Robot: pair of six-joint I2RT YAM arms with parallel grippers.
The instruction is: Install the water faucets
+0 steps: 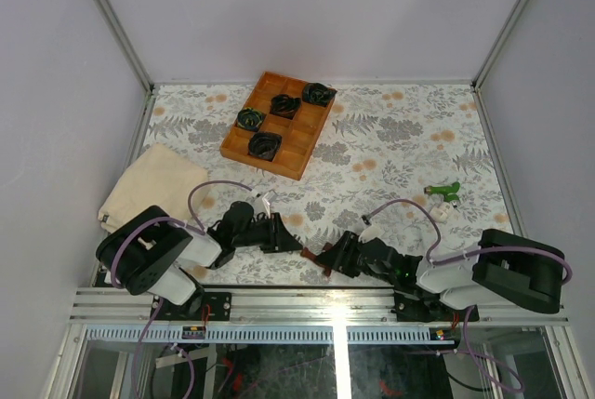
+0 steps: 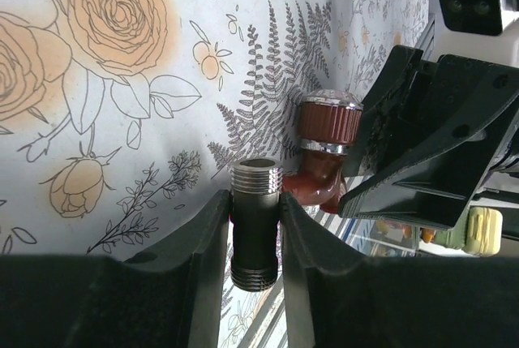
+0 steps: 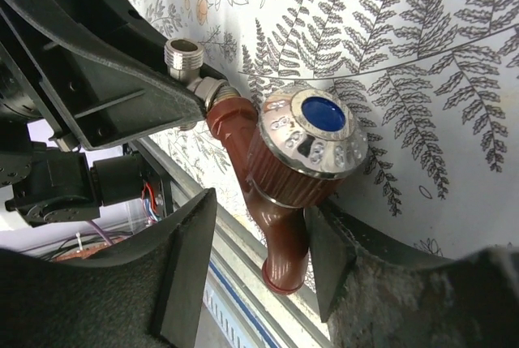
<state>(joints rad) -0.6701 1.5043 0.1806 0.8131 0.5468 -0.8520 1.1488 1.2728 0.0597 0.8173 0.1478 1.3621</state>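
Left gripper [image 2: 255, 202] clamps the silvery threaded end of the dark red-brown tap-shaped faucet [image 2: 328, 141], between both arms; right gripper [image 3: 261, 242] brackets its spout, grip unclear. Bright green plastic faucet [image 1: 444, 191] lies alone, far right. Neither looks installed yet.

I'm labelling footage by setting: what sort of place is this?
Probably a robotics lab test cell, not a home: white walls on aluminium frame posts, two black-and-white robot arms bolted to a metal rail, and a flower-patterned table cover with a wooden compartment tray.
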